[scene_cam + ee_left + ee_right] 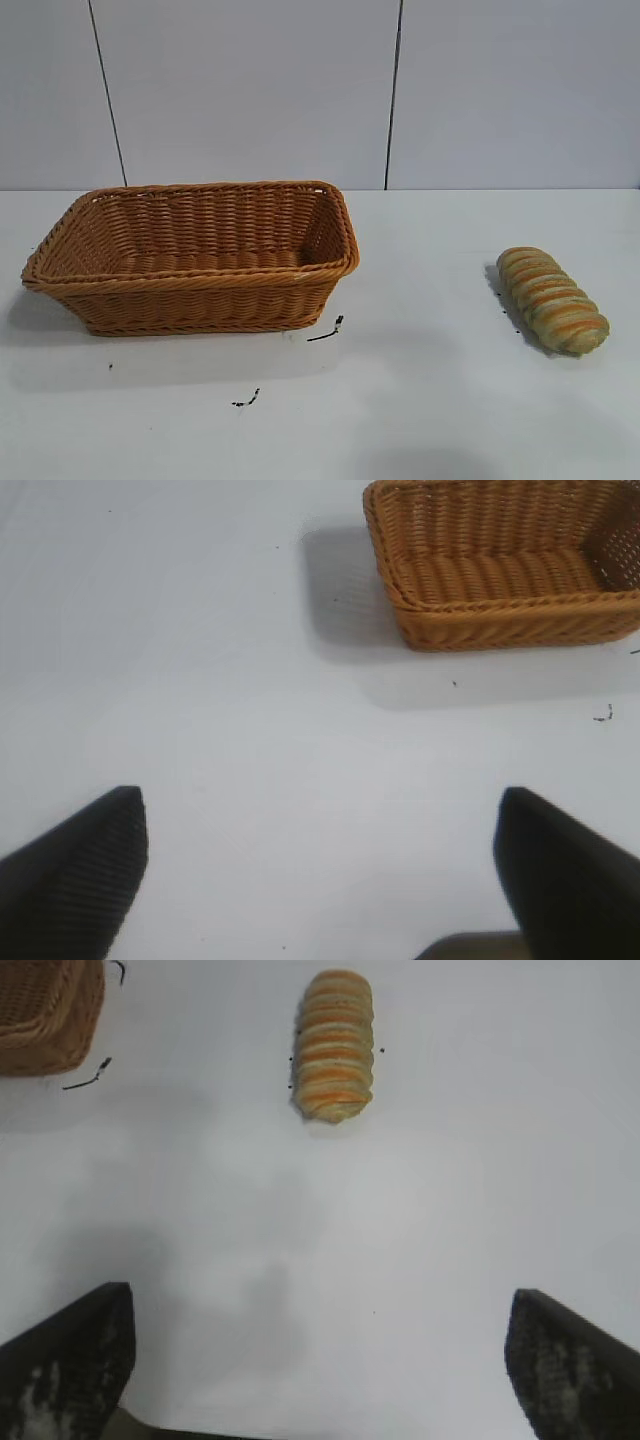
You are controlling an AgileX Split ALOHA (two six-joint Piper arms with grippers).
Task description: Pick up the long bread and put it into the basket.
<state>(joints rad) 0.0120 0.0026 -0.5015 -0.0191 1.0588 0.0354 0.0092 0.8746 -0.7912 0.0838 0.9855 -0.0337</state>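
White table (430, 400), pale panelled wall | long bread (552, 299) lay at 3 o'clock, well apart from basket (190, 258) at 9 | right gripper (320, 1360) spread wide, empty, short of bread | left gripper (320, 870) spread, idle | likely light, soft; pinch mid-length across its width

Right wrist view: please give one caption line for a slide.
Open right gripper faces the long bread on the white table; basket corner nearby.

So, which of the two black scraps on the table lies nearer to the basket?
The longer scrap, just off the corner of the basket on the bread's side. The smaller scrap lies farther out on the table.
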